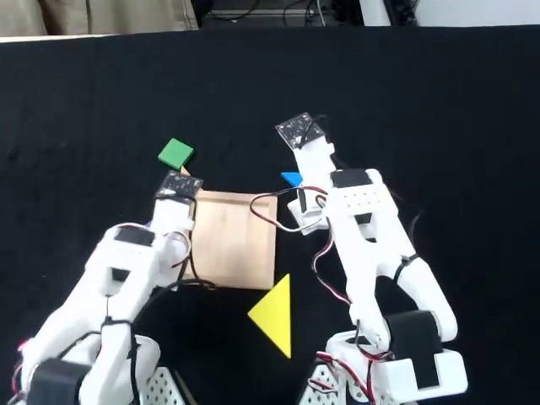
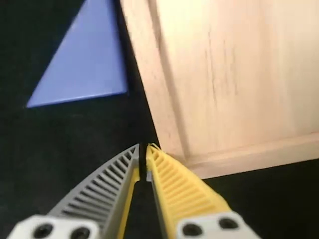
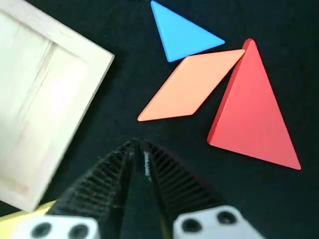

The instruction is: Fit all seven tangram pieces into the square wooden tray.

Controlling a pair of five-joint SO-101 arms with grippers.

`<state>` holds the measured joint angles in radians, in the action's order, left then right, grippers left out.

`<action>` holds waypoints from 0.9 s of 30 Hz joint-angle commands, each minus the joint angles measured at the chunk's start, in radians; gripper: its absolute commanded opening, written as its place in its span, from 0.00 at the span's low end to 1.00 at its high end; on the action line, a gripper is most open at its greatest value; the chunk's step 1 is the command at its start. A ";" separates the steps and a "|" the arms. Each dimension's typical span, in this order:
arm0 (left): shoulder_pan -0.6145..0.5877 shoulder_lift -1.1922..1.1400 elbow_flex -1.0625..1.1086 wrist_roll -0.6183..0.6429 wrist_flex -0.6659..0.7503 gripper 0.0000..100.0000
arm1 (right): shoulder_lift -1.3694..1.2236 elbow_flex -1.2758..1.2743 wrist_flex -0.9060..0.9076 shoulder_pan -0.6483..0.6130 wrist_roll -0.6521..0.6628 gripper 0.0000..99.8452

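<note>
The square wooden tray (image 1: 232, 240) lies mid-table with bare wood inside. My left gripper (image 2: 144, 149) is shut on nothing, its tips just off a tray (image 2: 224, 74) corner, with a violet triangle (image 2: 87, 59) beyond them. My right gripper (image 3: 138, 145) is shut and holds nothing, on the cloth between another tray (image 3: 40, 99) corner and a cluster of an orange parallelogram (image 3: 192, 84), a blue triangle (image 3: 182, 35) and a red triangle (image 3: 251, 109). A green square (image 1: 175, 153) lies behind the tray's left corner. A yellow triangle (image 1: 274, 314) lies near its front right corner.
Black cloth covers the whole table. The left arm (image 1: 126, 261) leans along the tray's left side and the right arm (image 1: 363, 228) stands at its right. The blue triangle (image 1: 291, 178) peeks out beside the right arm. Open cloth spreads at the back and far sides.
</note>
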<state>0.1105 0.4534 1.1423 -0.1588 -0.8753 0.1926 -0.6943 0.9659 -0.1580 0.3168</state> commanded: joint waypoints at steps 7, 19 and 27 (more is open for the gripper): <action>0.231 -0.103 -0.122 0.087 -0.009 0.03 | 0.008 -0.004 -0.017 0.044 -0.008 0.01; 0.291 -0.101 -0.180 0.080 -0.040 0.03 | 0.005 -0.004 -0.017 0.150 -0.008 0.01; 0.228 -0.100 -0.295 -0.023 -0.250 0.03 | 0.008 -0.039 -0.078 0.150 -0.009 0.01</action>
<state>0.3621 0.3414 0.9475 -0.1143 -1.0426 0.1926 -0.7327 0.9168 -0.0230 0.3153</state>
